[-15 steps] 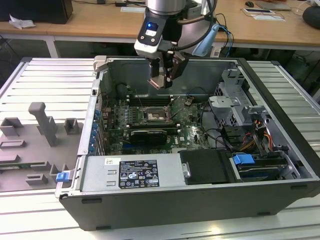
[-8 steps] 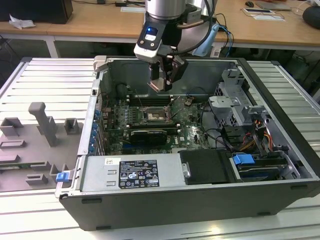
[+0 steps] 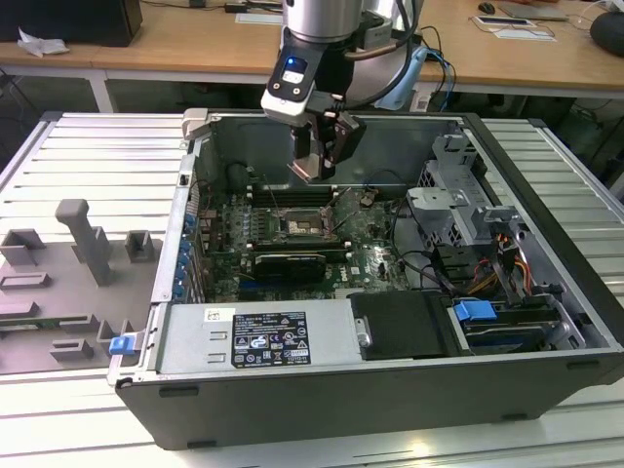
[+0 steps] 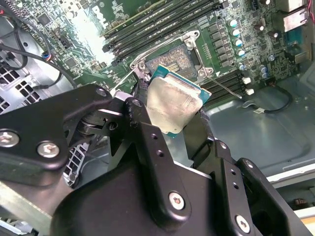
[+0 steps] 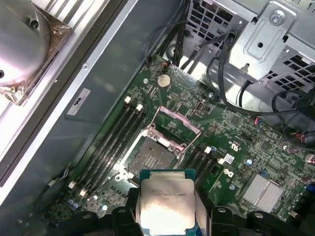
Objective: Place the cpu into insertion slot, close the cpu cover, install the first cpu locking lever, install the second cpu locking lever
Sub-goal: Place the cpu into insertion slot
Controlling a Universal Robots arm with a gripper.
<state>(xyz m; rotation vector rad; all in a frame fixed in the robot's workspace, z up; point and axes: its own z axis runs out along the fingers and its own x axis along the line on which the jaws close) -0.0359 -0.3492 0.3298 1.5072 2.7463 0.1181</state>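
the cpu (image 4: 173, 105) is looking light, stiff and fragile, its metal top likely slick, so its opposite edges seem the safest hold. it is hanging tilted above the open insertion slot (image 4: 173, 60), clear of it, and the fingers (image 4: 147, 140) are pinching it edge to edge, one on either side.

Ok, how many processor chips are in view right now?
1. The chip is held in the gripper, up off the board near the socket. The socket looks empty, so none seems hidden there.
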